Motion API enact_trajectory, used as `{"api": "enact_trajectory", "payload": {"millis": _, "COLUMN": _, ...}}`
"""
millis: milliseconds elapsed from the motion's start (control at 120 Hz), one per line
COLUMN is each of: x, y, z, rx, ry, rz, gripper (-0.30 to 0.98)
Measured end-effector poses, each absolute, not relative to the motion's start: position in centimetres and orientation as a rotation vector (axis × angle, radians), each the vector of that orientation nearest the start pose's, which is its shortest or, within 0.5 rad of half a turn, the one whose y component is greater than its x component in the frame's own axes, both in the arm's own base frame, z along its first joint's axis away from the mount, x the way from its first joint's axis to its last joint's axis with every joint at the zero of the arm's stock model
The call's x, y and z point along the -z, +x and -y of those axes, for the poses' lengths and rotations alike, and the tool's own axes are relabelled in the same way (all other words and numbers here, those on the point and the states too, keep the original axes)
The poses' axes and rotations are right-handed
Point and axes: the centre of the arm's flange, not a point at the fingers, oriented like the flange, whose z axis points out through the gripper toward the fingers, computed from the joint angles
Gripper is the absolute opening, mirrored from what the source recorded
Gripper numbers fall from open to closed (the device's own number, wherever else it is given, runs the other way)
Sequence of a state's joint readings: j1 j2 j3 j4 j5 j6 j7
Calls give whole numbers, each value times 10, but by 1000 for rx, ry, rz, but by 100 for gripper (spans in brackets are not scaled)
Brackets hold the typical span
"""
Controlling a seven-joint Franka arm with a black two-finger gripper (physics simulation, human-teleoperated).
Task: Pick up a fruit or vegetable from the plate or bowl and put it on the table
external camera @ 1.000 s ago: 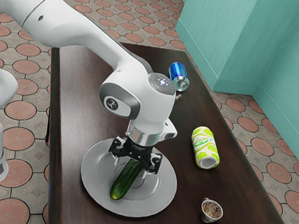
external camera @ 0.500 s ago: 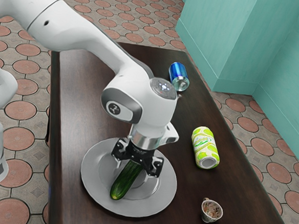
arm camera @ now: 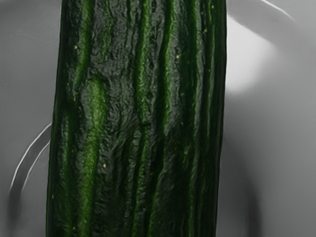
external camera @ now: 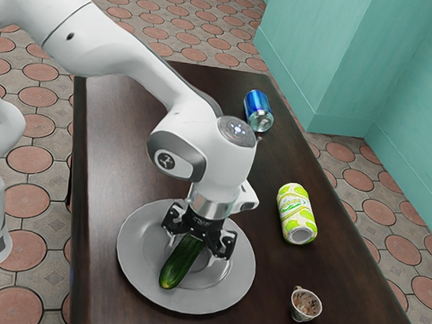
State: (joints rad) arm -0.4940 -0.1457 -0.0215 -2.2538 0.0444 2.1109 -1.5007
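Blue can, lime-green can, small cup, teal wall, tiled floor.

- black two-finger gripper: shifted slightly toward exterior view's right and its lower edge, mostly in the first step
- white, rounded, jointed arm: shifted slightly the same way

Script on green-white can, too small to read

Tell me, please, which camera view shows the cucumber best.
The exterior view: it shows the cucumber lying on the grey plate, one rounded end visible, though the hand covers the other. The wrist view gives a close-up of the ridged green skin, with both ends out of frame.
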Motion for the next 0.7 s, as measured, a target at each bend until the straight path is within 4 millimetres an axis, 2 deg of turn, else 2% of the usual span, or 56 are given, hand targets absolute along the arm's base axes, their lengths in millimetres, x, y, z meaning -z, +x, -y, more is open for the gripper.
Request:
{"api": "enact_trajectory", "payload": {"millis": 525, "x": -416, "y": 439, "z": 239, "rx": 48, "ry": -2765, "rz": 1443, "gripper": 68}}
{"api": "enact_trajectory", "payload": {"millis": 617, "x": -415, "y": 439, "z": 240, "rx": 40, "ry": -2767, "rz": 1447, "gripper": 62}}
{"api": "enact_trajectory", "payload": {"millis": 700, "x": -415, "y": 439, "z": 240, "rx": 34, "ry": -2769, "rz": 1451, "gripper": 45}}
